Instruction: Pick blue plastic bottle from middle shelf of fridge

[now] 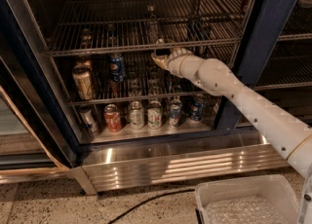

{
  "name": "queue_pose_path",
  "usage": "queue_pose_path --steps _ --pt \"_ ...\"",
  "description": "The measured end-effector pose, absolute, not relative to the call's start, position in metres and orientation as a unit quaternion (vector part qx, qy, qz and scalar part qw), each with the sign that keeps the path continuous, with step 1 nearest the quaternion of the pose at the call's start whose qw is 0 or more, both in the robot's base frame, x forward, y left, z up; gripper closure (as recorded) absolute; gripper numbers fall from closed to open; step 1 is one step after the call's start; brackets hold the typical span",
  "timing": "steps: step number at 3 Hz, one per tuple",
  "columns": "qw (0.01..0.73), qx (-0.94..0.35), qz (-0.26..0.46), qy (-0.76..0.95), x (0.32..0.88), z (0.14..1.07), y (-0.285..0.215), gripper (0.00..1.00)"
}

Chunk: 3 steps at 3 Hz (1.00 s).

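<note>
Evidently the tall clear plastic bottle with the white screw cap (159, 44) stands on the middle wire rack of the large drinks fridge with dark navy door frames (273, 38). It is near that rack's front edge and about midway along it. Only its cap and dark neck show plainly, level with the front wire of the rack 1 level up; the label is mostly lost behind wires and the end of the arm. Its long axis runs vertical with the cap up, so a grasp from the side looks the natural one.

The white arm's tan gripper (162, 58) sits at the bottle's right side, just under the upper rack's front edge, touching it or very nearly. It is closed, but whether on the bottle cannot be told. The arm slants in from the lower right, probably so that it passes beneath the upper rack.

On the same rack, left of the bottle, stand a short blue Pepsi can (116, 67) and, nearer the left edge, a tan can (83, 82). A smaller clear bottle (152, 21) stands farther back on the upper rack. Some 6 cans line the front edge of the fridge floor, a red can (113, 118) among them. Outside, a white plastic bin (243, 189) sits on the ground.
</note>
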<state>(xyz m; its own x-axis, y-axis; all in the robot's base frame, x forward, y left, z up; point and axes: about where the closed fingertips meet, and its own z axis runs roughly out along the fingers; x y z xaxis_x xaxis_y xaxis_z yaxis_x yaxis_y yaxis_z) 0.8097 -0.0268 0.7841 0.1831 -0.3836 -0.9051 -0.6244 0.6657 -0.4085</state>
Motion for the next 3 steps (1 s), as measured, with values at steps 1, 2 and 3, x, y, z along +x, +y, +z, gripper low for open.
queue_pose_path --steps 1,2,3 --pt "0.658 -0.398 0.091 0.632 0.810 0.788 -0.027 1.00" --pt "0.673 -0.403 0.083 0.614 0.799 0.792 -0.023 1.00" --pt "0.706 -0.400 0.068 0.581 0.783 0.802 -0.023 1.00"
